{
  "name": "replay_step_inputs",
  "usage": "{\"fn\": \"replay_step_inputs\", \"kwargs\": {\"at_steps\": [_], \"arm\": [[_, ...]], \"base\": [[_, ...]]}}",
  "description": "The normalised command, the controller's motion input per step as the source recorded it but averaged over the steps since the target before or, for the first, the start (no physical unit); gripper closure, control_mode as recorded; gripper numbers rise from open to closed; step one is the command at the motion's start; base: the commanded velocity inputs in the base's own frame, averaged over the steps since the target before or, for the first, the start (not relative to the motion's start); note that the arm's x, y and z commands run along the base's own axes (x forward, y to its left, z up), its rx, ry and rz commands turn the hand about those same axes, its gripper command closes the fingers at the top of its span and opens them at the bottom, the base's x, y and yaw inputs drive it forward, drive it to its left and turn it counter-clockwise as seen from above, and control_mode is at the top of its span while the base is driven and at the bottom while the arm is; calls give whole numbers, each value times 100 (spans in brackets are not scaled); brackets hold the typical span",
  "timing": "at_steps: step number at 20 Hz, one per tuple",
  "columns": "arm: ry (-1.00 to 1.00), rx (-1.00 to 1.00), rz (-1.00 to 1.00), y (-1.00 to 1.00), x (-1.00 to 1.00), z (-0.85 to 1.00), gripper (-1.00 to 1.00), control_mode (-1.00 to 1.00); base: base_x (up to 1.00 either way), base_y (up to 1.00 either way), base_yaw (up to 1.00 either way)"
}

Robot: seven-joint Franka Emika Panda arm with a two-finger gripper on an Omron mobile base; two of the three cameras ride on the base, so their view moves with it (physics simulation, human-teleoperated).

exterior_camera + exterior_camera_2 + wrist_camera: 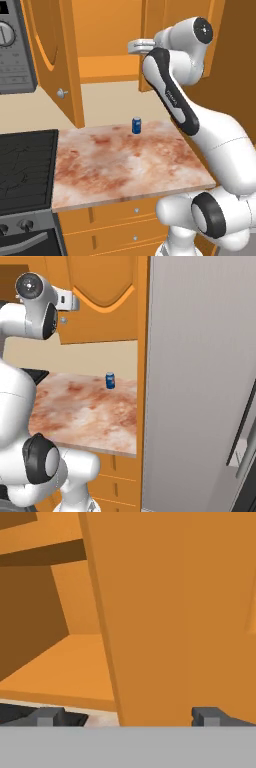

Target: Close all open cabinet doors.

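The upper cabinet stands open. Its left cabinet door [52, 55] is swung far out toward me, with a silver knob [62, 93] near its lower corner. The right cabinet door [102, 298] has an arched panel and is partly open. Its knob [63, 320] sits just below my hand. My gripper [136, 46] is up at this door's free edge, in front of the cabinet's bare orange shelf [107, 67]. In the hand view my gripper [127, 717] is open, the fingertips [47, 716] wide apart. The right door [175, 612] looms close, its edge lying between them.
A small blue can [136, 125] stands at the back of the marbled counter [125, 165]. A black stove [25, 165] and a microwave [15, 50] are on the left. Drawer fronts [125, 212] sit below the counter. A tall grey panel [200, 381] walls off the right.
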Motion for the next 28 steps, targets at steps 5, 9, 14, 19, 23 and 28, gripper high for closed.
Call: {"fn": "replay_step_inputs", "kwargs": {"at_steps": [5, 9, 14, 19, 23, 28], "arm": [[-2, 0, -15, 45, 64, -17, -100, -100], [0, -5, -23, 43, 70, -22, -100, -100], [0, -4, -25, 21, 75, -18, -100, -100], [2, 0, -11, -6, 70, -2, -100, -100], [9, 4, 0, -11, 16, 14, -100, -100], [-2, 10, 0, -32, -41, 2, -100, -100]], "base": [[0, 0, 0], [0, 0, 0], [0, 0, 0], [0, 0, 0], [0, 0, 0], [0, 0, 0]]}}
